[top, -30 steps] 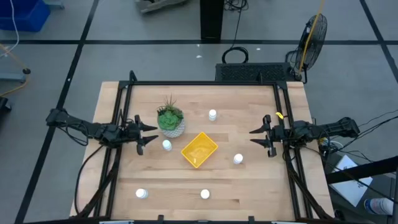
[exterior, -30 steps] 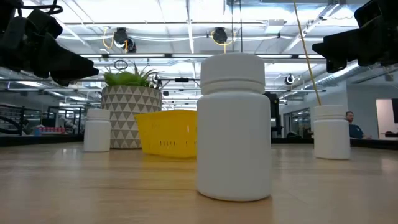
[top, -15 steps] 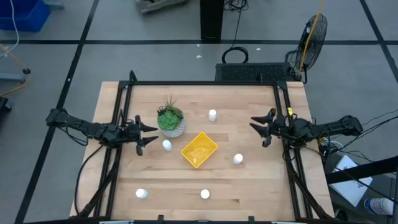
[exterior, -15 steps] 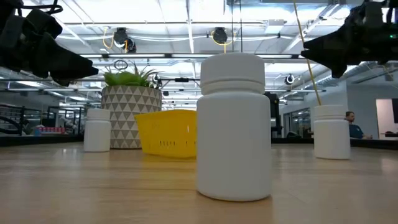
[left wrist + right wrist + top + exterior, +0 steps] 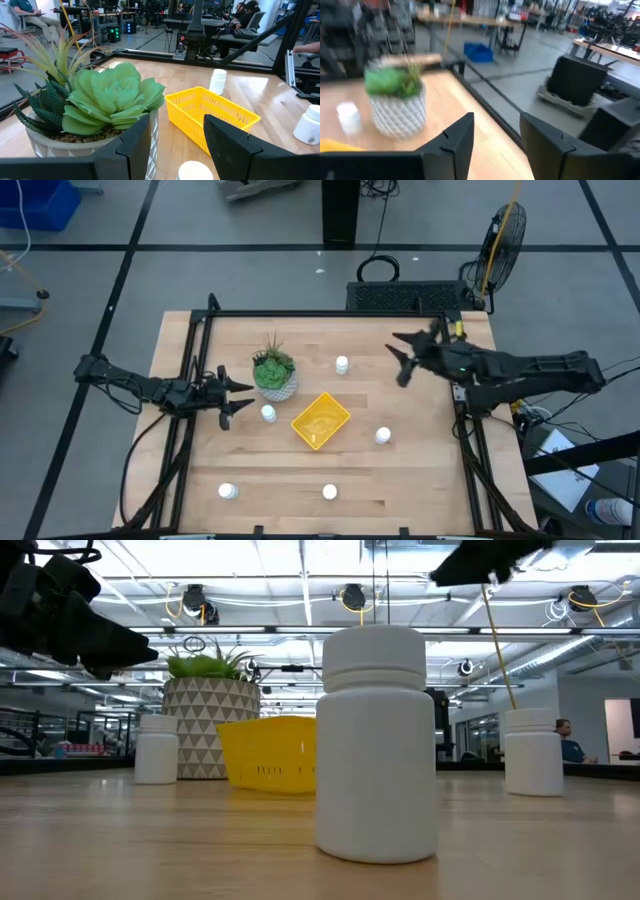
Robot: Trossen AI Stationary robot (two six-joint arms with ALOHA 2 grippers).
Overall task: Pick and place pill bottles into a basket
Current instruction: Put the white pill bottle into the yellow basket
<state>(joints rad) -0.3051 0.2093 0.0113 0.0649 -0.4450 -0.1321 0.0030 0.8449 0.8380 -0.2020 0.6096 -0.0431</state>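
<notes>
The right fingers (image 5: 400,360) are standing apart with nothing between them, hanging above the far right of the surface (image 5: 400,470), right of the far pill bottle (image 5: 342,364). The left fingers (image 5: 232,397) are also parted and empty, waiting near the left side beside the plant pot (image 5: 275,383), with a second bottle (image 5: 268,413) just beside their tips.

None of the five bottles is in the yellow basket (image 5: 320,420) yet; the others are standing right of the basket (image 5: 383,436) and along the near side (image 5: 228,491) (image 5: 329,492).

The bottles are small and light-looking, so an off-centre closing is likely to tip one and send it rolling toward an edge. The left arm is working in the tightest spot: reaching for its bottle could brush the pot or nudge the basket. The right half is offering far more open room, though the black frame rail (image 5: 455,360) is running close under that arm.
</notes>
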